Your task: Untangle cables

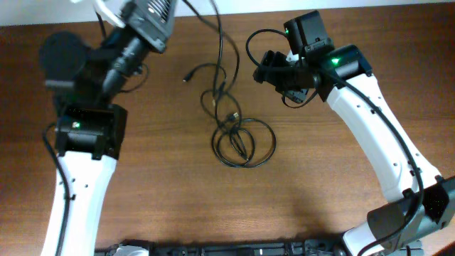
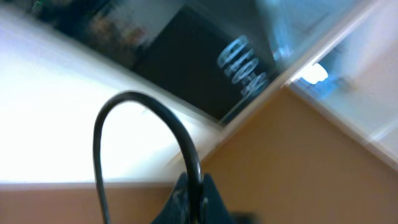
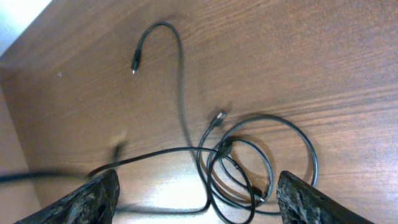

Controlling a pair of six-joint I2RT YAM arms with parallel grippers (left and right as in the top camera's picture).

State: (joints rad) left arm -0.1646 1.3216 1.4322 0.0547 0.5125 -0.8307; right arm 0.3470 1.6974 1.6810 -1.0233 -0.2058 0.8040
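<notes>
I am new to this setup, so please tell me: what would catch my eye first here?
A knot of looped black cables lies in the middle of the table. The left claw, high up, pinches one cable that arches above it. The right claw hangs open beside the knot.

Cables [image 1: 231,128]: uniform black; 1 plug tip [image 3: 219,115] lighter, silvery. Bench [image 1: 327,199]: mid-brown, horizontal wood-grain pattern. Left arm [image 1: 78,185] and right arm [image 1: 373,135]: white shells, black joint housings. Indicator lights [image 1: 334,60]: green, on both arms. Right end effector [image 3: 199,193]: fingers mottled dark grey.
</notes>
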